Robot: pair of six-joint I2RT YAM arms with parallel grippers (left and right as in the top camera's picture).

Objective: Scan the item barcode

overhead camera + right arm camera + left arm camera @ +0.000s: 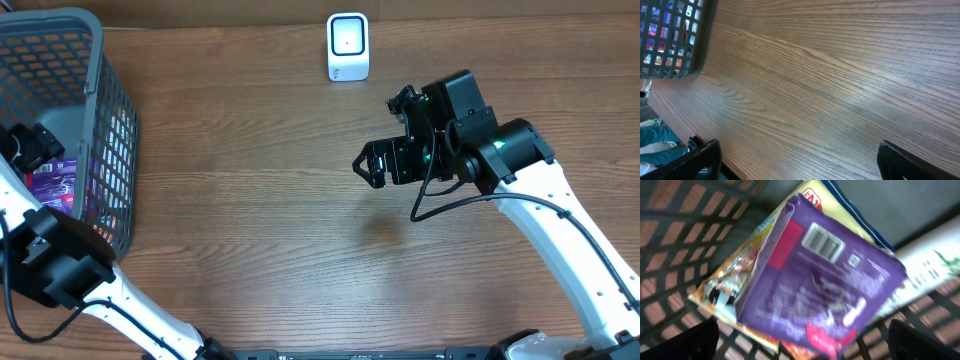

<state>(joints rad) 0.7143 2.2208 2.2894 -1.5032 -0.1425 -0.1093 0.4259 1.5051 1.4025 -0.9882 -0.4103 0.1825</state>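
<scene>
Purple packet: located inside the grey basket at the left edge of the table. It lies on top of other goods, with its barcode facing up. The left wrist view is blurred, so the print on the packet cannot be read. In the overhead view only a small part of the packet shows past the arm and through the basket wall.

Under the packet lies a yellow wrapper, mostly covered. A white item with a green leaf mark lies at the right of that view, cut off by the frame edge.

Left hand: positioned inside the basket, above the packet. Its two fingers appear only as dark shapes in the lower corners of the wrist view, spread wide. The hand is open and grips nothing. The fingertips do not touch the packet.

Scanner: a small white unit standing upright at the far edge of the table, near the middle, well apart from the basket.

Right hand: positioned over bare table, right of centre, pointing toward the basket. In the wrist view its fingers sit at the two lower corners, partly cut off. The hand is fully open and empty. A corner of the basket shows at the upper left of that view.
</scene>
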